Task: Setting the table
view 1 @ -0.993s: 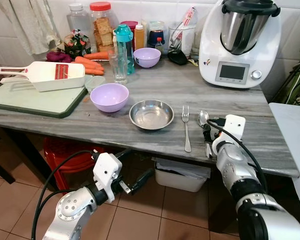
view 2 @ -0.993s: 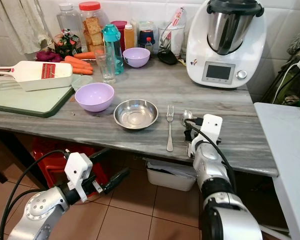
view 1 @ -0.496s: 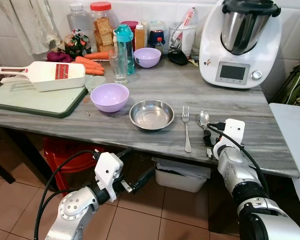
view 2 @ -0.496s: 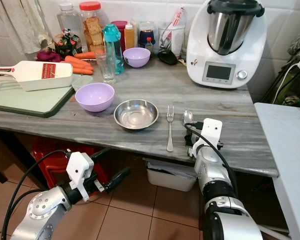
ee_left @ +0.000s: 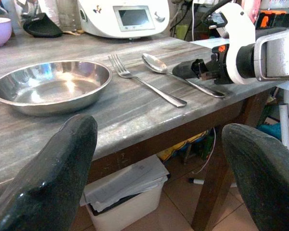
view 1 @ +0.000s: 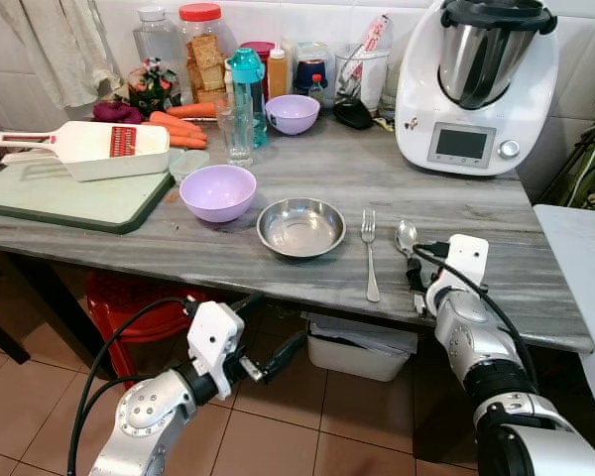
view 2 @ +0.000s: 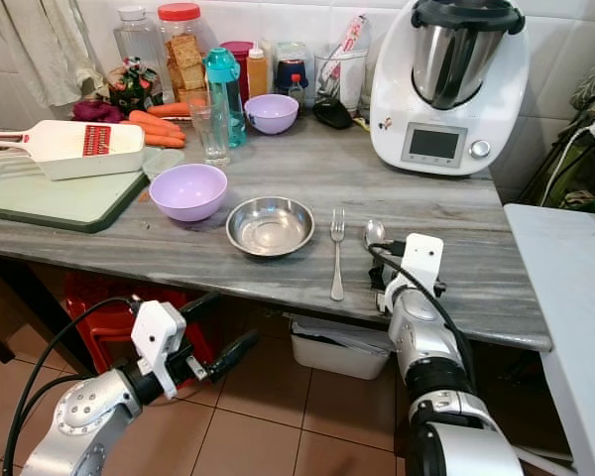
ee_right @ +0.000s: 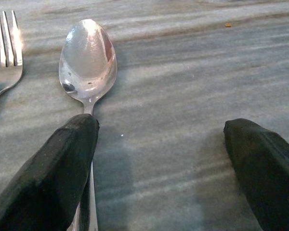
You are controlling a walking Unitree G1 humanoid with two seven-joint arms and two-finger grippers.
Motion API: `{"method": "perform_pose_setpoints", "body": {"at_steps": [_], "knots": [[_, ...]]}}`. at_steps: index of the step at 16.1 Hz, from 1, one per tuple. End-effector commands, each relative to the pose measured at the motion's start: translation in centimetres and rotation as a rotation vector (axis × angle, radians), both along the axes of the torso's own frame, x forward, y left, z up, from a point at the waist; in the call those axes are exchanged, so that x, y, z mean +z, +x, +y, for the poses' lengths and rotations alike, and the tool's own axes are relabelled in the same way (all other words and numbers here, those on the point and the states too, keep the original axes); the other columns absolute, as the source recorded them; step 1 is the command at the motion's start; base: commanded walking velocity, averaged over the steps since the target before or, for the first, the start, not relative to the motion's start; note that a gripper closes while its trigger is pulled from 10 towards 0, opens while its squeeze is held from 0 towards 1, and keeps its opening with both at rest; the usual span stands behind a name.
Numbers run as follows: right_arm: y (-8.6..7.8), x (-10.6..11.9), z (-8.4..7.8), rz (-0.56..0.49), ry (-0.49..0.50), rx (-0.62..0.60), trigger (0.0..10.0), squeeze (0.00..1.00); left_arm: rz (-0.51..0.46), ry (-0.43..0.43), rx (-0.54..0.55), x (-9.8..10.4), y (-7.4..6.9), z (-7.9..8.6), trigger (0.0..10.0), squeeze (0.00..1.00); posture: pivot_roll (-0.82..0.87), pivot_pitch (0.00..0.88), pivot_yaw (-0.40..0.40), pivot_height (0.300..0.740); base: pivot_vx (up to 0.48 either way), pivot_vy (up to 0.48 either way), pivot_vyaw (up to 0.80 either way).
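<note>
Steel spoon [ee_right: 88, 60] handle hidden under right gripper [ee_right: 159, 168].

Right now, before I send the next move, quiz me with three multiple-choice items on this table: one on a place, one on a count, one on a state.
1. Where does the spoon lie?
A. inside the steel bowl
B. on the counter, right of the fork
C. on the cutting board

2. How many purple bowls stand on the counter?
A. one
B. two
C. four

3. How is the right gripper?
A. open, over the spoon's handle
B. shut on the fork
C. shut on the steel bowl

Answers:
1 B: the spoon lies beside the fork, which is right of the steel bowl.
2 B: a near purple bowl and a far purple bowl.
3 A: the right wrist view shows its fingers spread apart.
</note>
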State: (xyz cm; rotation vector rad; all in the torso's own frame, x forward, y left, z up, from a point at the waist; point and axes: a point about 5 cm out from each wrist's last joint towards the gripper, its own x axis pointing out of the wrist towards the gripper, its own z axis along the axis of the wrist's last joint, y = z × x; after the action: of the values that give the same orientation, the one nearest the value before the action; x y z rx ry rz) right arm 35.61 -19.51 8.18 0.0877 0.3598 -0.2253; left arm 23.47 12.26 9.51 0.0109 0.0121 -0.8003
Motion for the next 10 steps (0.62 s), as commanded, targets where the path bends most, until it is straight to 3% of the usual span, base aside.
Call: {"method": "perform_pose_setpoints", "body": {"at_steps": [1, 3, 4, 5, 6, 10], "knots": [[-0.4, -0.8, 0.1, 0.035, 0.019, 0.005, 10.0, 1.00, 0.001, 0.017, -0.007, 0.0, -0.1, 0.0, 10.0, 0.00, 0.08, 0.000, -0.001, 0.740, 0.000, 0.000, 0.00], [-0.1, -0.2, 0.4, 0.001, 0.014, 0.018, 10.0, 0.97, 0.000, 0.018, -0.009, 0.0, -0.1, 0.0, 10.0, 0.00, 0.08, 0.000, -0.001, 0.740, 0.000, 0.000, 0.00], [0.2, 0.3, 0.5, -0.031, 0.007, 0.023, 10.0, 0.84, -0.001, 0.019, -0.009, 0.0, 0.0, 0.0, 10.0, 0.00, 0.08, 0.000, -0.001, 0.740, 0.000, 0.000, 0.00], [0.4, 1.1, 0.5, -0.076, -0.007, 0.024, 10.0, 0.31, -0.003, 0.020, -0.006, 0.1, 0.0, 0.1, 10.0, 0.00, 0.08, 0.000, -0.001, 0.740, 0.000, 0.000, 0.00], [0.5, 1.4, 0.5, -0.094, -0.013, 0.023, 10.0, 0.00, -0.005, 0.020, -0.005, 0.1, 0.1, 0.1, 10.0, 0.00, 0.09, 0.000, -0.002, 0.740, 0.000, 0.000, 0.00], [0.0, 1.8, -0.2, -0.138, -0.042, -0.008, 10.0, 0.00, -0.016, 0.017, 0.002, 0.5, 0.5, -0.1, 10.0, 0.00, 0.08, 0.000, -0.004, 0.740, 0.000, 0.000, 0.00]]}}
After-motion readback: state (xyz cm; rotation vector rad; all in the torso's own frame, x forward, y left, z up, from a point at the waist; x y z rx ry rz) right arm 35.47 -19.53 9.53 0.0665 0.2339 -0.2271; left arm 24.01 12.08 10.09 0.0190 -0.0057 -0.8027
